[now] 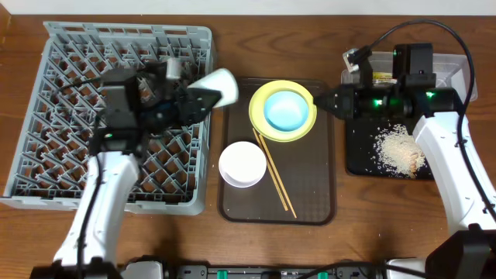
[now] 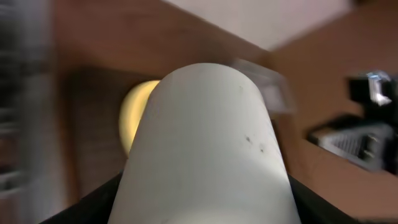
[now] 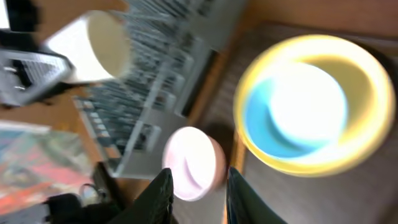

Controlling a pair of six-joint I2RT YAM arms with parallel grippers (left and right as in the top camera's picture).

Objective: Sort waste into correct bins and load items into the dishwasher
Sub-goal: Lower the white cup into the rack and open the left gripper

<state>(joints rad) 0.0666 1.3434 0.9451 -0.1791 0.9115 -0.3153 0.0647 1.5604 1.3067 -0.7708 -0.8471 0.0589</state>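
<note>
White cup (image 1: 219, 85), plain, sideways in left tool (image 1: 200, 97)

No legible txt, labels or nos. in any view

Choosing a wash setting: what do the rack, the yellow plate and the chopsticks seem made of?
Rack: grey moulded plastic, matte lattice.
Yellow plate: probably plastic or melamine, smooth with uniform colour.
Chopsticks: likely wood or bamboo, pale tan, matte.
</note>
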